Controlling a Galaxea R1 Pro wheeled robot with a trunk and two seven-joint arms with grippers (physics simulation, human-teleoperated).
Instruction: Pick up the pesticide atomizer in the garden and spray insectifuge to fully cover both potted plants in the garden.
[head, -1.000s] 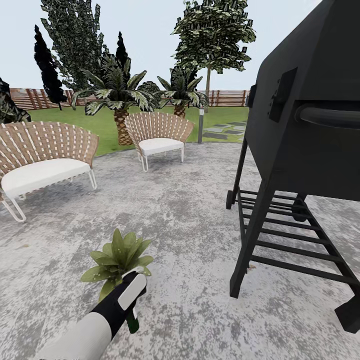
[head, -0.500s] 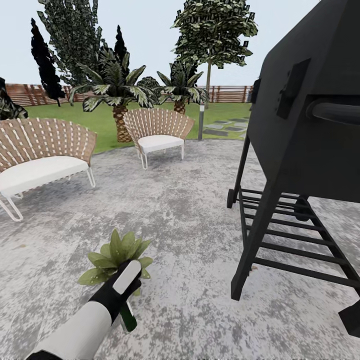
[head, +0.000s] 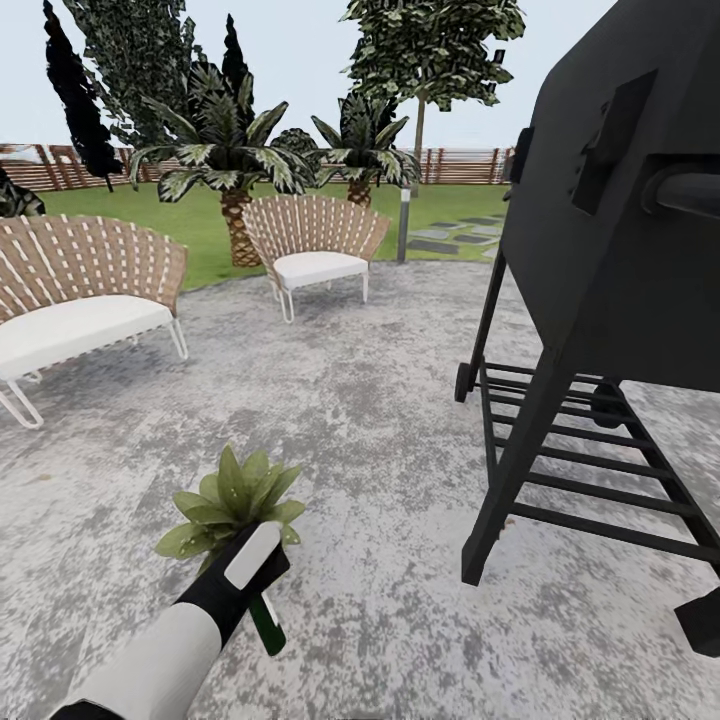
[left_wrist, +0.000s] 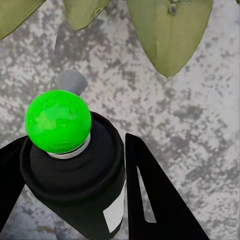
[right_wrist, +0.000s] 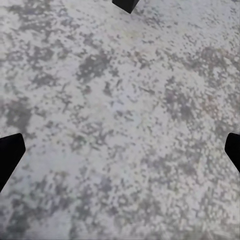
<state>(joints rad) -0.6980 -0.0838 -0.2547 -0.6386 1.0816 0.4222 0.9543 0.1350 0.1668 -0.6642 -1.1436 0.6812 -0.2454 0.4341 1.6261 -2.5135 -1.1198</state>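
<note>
One plant sat on the grey paving, the left gripper pinching the atomizer just before its leaves. The view had dropped slightly, the arm barely shifted. The right gripper was spread wide.

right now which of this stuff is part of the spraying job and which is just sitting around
Part of the job:
- pesticide atomizer, clamped in the left gripper
- potted plant, just beyond the gripper

Just sitting around:
- black grill
- wicker sofa
- wicker chair
- palms
</note>
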